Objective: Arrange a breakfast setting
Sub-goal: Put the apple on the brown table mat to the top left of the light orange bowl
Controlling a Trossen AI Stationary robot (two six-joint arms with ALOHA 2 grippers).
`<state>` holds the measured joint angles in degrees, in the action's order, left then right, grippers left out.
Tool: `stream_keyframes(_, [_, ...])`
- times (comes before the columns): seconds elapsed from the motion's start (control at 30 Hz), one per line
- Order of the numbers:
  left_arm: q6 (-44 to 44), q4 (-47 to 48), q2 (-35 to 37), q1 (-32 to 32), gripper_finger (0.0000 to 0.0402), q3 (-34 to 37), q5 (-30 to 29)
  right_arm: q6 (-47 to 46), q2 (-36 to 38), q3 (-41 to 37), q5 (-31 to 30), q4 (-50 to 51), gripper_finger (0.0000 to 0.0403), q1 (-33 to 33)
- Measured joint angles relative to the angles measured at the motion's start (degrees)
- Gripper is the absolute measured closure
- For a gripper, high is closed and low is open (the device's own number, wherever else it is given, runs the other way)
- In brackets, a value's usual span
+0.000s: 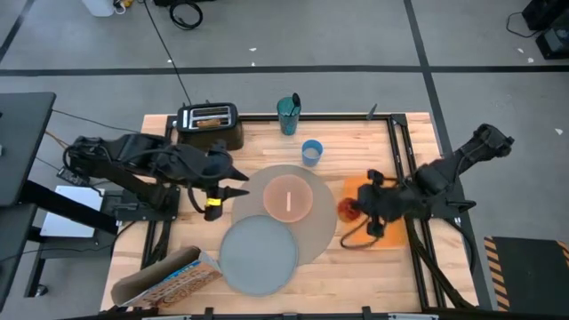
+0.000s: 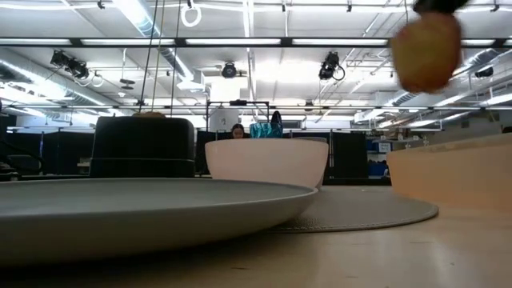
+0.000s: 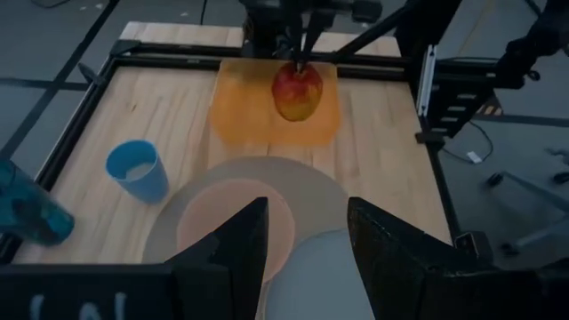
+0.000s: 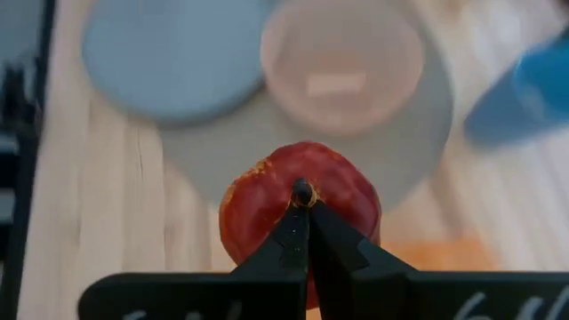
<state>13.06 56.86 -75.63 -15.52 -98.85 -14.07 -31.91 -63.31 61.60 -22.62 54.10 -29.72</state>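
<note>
My right gripper point(image 4: 304, 212) is shut on a red apple point(image 4: 300, 209), which hangs above the orange mat point(image 3: 240, 116) at the table's right; the apple point(image 2: 426, 50) shows high above the tabletop in the low view. My left gripper point(image 3: 307, 222) stands open in the air over the left edge of the round placemat point(image 1: 324, 227), holding nothing. The pink bowl point(image 1: 289, 197) sits on the placemat, and the grey plate point(image 1: 258, 255) lies partly over the placemat's near-left edge. The light-blue cup point(image 1: 312, 152) stands on the wood beyond the placemat. My right gripper pinches the apple's stem point(image 4: 302, 191) between its two fingertips, at the top of the fruit. The fingers slant down from the table's right side. The apple point(image 3: 298, 92) hangs below them, stem up, lifted clear of the orange mat.
A black toaster point(image 1: 209, 124) with toast in it stands at the far left, with a teal tumbler point(image 1: 288, 114) to its right. A cereal box point(image 1: 169, 277) lies at the near left corner. A black frame point(image 1: 397, 147) borders the table's far and right sides.
</note>
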Motion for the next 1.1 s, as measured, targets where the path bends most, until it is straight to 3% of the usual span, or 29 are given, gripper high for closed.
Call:
stream_keyframes(0.33, [1.0,5.3,4.0,0.9,0.0237,0.0,-1.9,13.4,-12.8,12.9,4.6,-13.9,0.0396,14.5])
stream_keyframes(0.8, [1.0,8.6,9.4,3.0,0.0237,0.0,-2.8,22.8,-42.7,37.3,6.7,-24.3,0.0396,27.8])
stream_keyframes(1.1, [-1.2,9.7,9.6,2.9,0.0237,0.0,-2.8,24.3,-55.7,41.6,9.5,-29.1,0.0396,33.0])
